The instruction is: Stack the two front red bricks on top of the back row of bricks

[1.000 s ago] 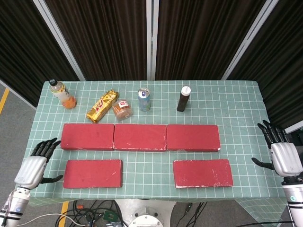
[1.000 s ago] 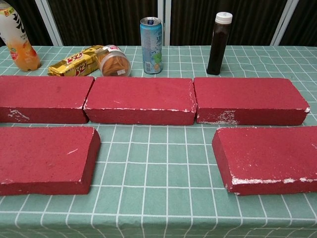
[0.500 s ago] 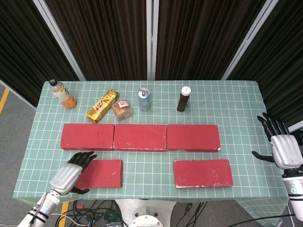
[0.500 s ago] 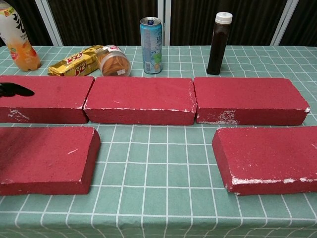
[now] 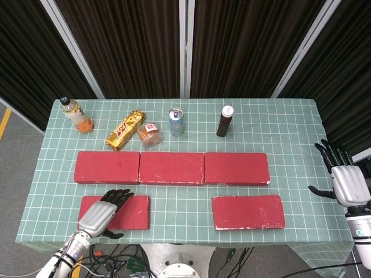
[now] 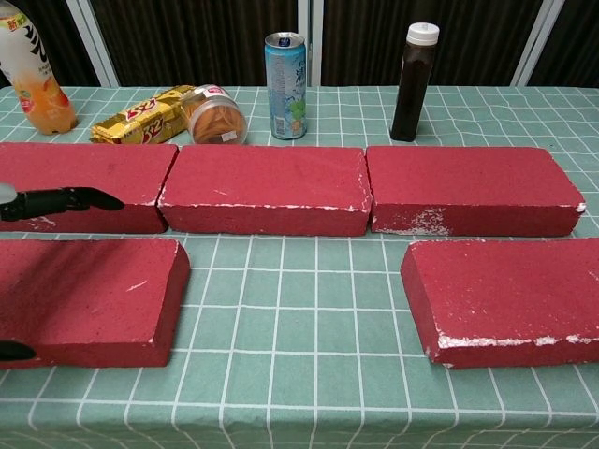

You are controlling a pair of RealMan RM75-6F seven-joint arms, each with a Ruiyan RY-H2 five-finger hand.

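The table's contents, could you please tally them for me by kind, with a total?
Red bricks: 5 (first)
Bottles: 2 (juice bottle, dark bottle)
Drink can: 1
Snack jar: 1
Gold snack packet: 1
Total: 10

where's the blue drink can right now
In the head view the blue drink can stands upright at the back of the green checked table, between the orange-lidded snack jar and the dark brown bottle, behind the middle back-row red brick.
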